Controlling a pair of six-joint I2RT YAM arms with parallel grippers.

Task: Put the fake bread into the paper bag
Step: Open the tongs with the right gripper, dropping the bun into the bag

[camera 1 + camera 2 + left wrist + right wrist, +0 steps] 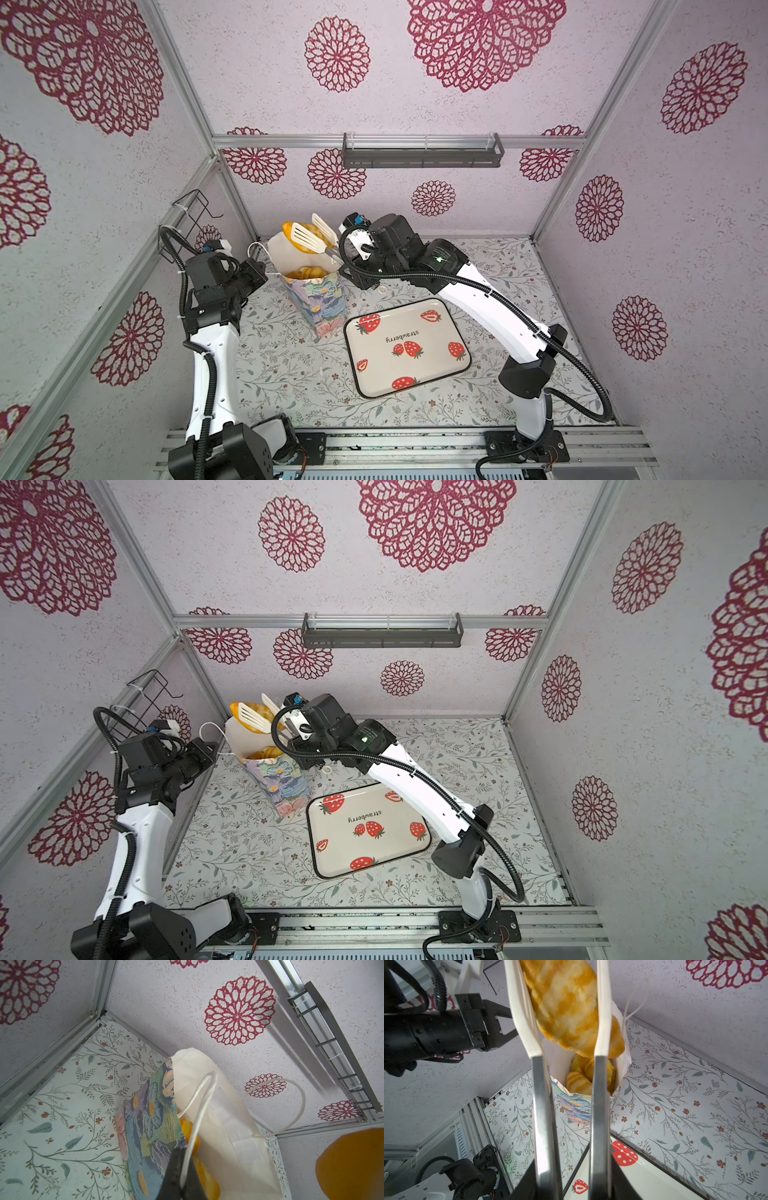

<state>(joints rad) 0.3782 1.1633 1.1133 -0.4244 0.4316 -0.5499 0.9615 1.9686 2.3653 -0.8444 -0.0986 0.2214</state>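
The paper bag [318, 301] [280, 785] stands upright at the back left of the table, white inside and painted with flowers outside. Several pieces of fake bread [305, 273] [582, 1078] [194, 1144] lie inside it. My left gripper [262, 271] [182, 1159] is shut on the bag's white cord handle [199, 1105]. My right gripper [338, 262] [572, 1180] is shut on the metal handles of white-tipped tongs [309, 241] [600, 1105]. The tongs clamp one long golden bread [291, 229] [566, 1007] just above the bag's mouth.
An empty strawberry-print tray [419, 318] [654, 1178] lies right of the bag, under my right arm. A small white ring [381, 289] lies behind the tray. A black wire rack [195, 212] hangs on the left wall and a grey shelf rail [419, 156] on the back wall.
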